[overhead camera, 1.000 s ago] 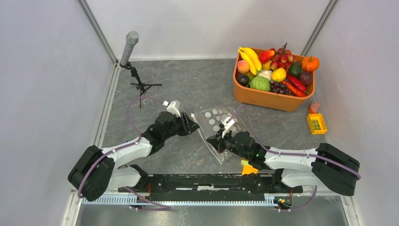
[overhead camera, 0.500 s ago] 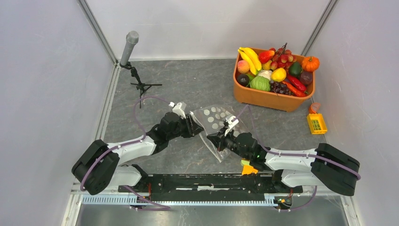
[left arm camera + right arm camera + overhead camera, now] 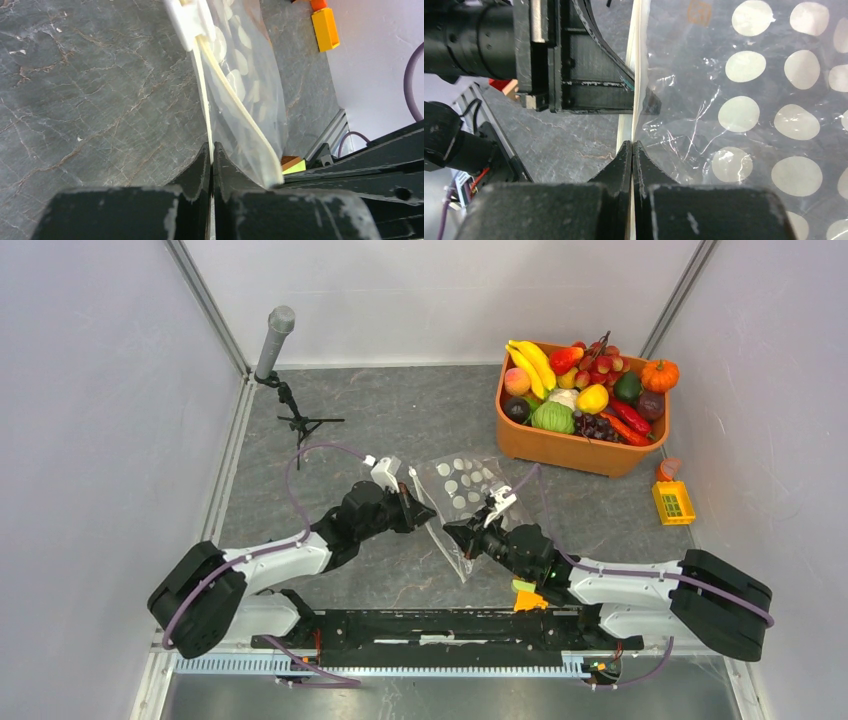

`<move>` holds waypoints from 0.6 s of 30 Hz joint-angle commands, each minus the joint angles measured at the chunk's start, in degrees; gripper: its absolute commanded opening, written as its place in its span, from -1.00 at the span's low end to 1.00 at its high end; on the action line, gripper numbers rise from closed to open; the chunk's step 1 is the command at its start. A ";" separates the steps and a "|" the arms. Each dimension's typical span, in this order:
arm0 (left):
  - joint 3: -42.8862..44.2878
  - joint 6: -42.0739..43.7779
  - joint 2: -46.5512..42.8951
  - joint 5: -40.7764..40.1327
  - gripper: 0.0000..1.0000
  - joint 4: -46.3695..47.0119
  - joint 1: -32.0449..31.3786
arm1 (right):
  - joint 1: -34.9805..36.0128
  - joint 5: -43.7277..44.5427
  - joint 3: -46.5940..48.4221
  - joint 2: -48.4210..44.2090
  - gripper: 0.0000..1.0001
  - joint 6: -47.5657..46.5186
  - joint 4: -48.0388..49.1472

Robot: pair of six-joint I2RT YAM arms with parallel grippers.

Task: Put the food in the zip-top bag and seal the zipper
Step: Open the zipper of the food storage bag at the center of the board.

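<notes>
- At mid-tabletop (image 3: pixel 400 420), the zip-top bag (image 3: pixel 466 486) is held up between both arms. Its zipper (image 3: pixel 204 100) runs lengthwise straight away from the left fingers (image 3: pixel 211 159), which are pinched shut on one lip.
- The right fingers (image 3: pixel 631 152) are clamped on the same white edge from the opposite side, just beside the left pair. In the left wrist view the two lips spread slightly apart.
- The food (image 3: pixel 585 390) sits in the orange tub (image 3: pixel 560 448), well apart at the far right and nearer the right arm.
- A second earlier the left fingers stood apart, short of the bag. Now they have closed on its edge, and the bag has shifted slightly away from the bases.
</notes>
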 commanded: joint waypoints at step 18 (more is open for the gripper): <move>13.29 6.74 -12.55 -12.26 -0.95 -24.18 -4.93 | 18.38 43.09 26.95 7.16 -0.39 -9.26 -36.34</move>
